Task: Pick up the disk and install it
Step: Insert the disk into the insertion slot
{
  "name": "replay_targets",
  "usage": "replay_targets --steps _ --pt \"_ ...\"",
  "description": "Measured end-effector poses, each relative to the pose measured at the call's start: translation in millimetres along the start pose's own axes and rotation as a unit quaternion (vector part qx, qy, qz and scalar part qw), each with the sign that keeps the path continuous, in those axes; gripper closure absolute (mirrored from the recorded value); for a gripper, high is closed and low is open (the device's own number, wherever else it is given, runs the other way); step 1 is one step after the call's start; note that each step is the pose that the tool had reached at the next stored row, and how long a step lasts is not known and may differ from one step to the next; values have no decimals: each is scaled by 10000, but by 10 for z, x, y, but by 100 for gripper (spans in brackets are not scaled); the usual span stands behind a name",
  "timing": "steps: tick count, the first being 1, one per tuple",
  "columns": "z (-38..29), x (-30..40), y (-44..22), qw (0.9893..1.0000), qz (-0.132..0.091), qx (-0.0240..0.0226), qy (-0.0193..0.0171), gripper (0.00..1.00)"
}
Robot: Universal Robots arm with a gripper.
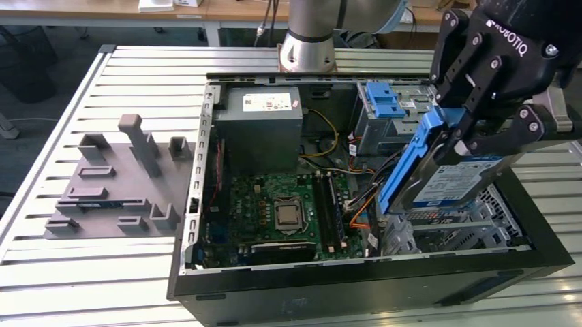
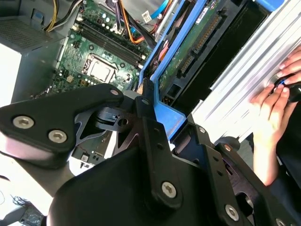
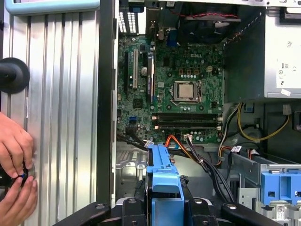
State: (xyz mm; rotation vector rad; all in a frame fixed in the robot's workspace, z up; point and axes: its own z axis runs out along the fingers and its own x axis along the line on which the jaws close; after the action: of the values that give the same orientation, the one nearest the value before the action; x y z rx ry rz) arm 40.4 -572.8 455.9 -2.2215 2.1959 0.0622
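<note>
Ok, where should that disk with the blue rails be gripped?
Probably across its blue rails at the upper end, coming from above: the disk hangs tilted over the open computer case, and the gripper is shut on it that way.

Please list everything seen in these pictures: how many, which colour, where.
table: one, silver, slatted.
computer case: one, black, open, on the table.
disk: one, silver-grey with white-and-blue label and blue rails, held tilted over the case, at the exterior view's right.
motherboard: one, green, flat inside the case.
power supply box: one, grey, inside the case.
latch bracket: one, bright blue, inside the case.
cables: several, orange, yellow, black, inside the case.
fixture plate: one, grey, on the table, at the exterior view's left.
person's hands: two, at the table beside the case.
robot arm: one, silver, behind the case.
end effector: one, black, shut on the disk.
</note>
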Motion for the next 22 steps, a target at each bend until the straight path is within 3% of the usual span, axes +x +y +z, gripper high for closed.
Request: replay_targets --steps 3,10,15,22 --pt "7 1 -59 10000 0 -1 -1 64" --pt "8 1 -81 10000 -1 -2 -1 64" --pt "17 3 -182 10000 2 -3 -1 64" --pt "48 5 -263 10000 59 -1 -1 64"
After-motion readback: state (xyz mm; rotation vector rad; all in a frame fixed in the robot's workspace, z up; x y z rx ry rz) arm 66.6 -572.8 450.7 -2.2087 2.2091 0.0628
